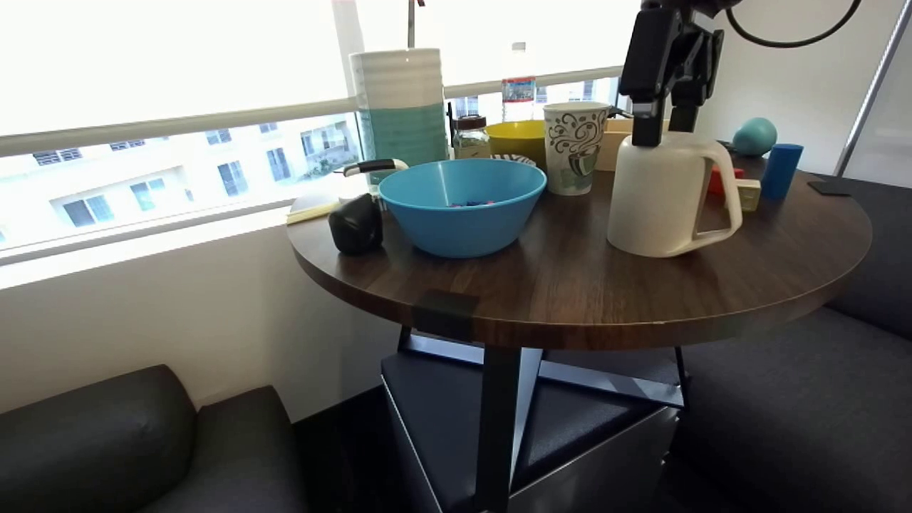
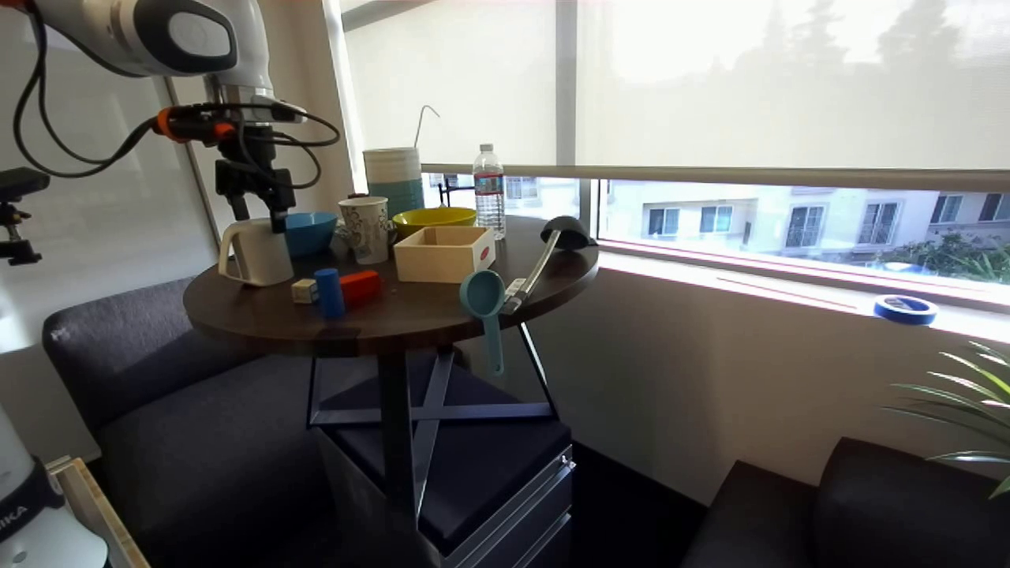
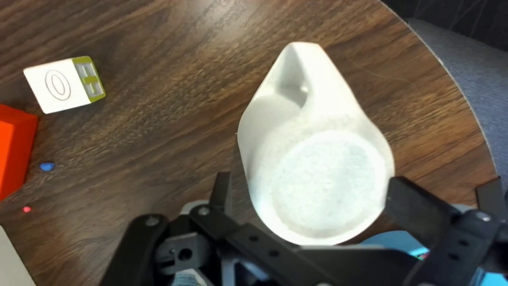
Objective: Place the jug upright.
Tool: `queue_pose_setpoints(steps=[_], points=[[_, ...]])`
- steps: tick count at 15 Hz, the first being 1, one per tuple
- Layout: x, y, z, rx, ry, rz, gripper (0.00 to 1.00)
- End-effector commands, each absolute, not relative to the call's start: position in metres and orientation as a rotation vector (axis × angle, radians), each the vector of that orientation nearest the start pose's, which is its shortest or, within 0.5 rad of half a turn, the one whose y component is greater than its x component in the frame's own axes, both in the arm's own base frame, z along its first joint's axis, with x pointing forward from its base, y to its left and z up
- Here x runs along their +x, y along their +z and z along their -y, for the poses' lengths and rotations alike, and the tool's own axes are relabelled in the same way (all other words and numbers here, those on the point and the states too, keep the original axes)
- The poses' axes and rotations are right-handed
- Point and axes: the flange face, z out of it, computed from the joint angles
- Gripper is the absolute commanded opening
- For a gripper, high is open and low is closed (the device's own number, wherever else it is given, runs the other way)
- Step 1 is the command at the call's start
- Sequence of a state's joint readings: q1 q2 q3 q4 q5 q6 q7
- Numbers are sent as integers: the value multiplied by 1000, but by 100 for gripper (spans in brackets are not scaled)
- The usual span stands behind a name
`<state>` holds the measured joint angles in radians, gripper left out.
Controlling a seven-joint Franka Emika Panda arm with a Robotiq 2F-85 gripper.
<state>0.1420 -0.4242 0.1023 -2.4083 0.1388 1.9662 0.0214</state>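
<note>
The cream-white jug stands upside down on the round table, mouth down and closed base up; it shows in both exterior views (image 1: 645, 206) (image 2: 267, 256) and in the wrist view (image 3: 329, 182). Its handle points right in an exterior view and up in the wrist view. My gripper (image 1: 664, 128) is open at the top of the jug, also in an exterior view (image 2: 259, 217). In the wrist view the fingers (image 3: 309, 188) straddle the base. The right finger is close to or touching the jug's side. A gap shows between the left finger and the jug.
A blue bowl (image 1: 463, 214) and a patterned cup (image 1: 573, 149) stand near the jug. A cream block (image 2: 304, 291), blue cylinder (image 2: 330, 293) and red block (image 2: 361, 287) lie on its handle side. A wooden box (image 2: 442, 256), yellow bowl (image 2: 434, 218) and bottle (image 2: 489, 197) stand further off.
</note>
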Motion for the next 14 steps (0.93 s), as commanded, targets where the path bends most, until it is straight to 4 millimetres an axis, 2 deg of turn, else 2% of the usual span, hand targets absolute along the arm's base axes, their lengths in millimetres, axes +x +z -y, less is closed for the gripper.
queue_pose_setpoints(steps=[1,6,10,14], points=[[401,472,-110,-3036,18,238,100],[404,468,-117,-3026,44,270,100],[395,484,-116,-3069,16,247,100],[390,488,-117,-3065,26,258,100]])
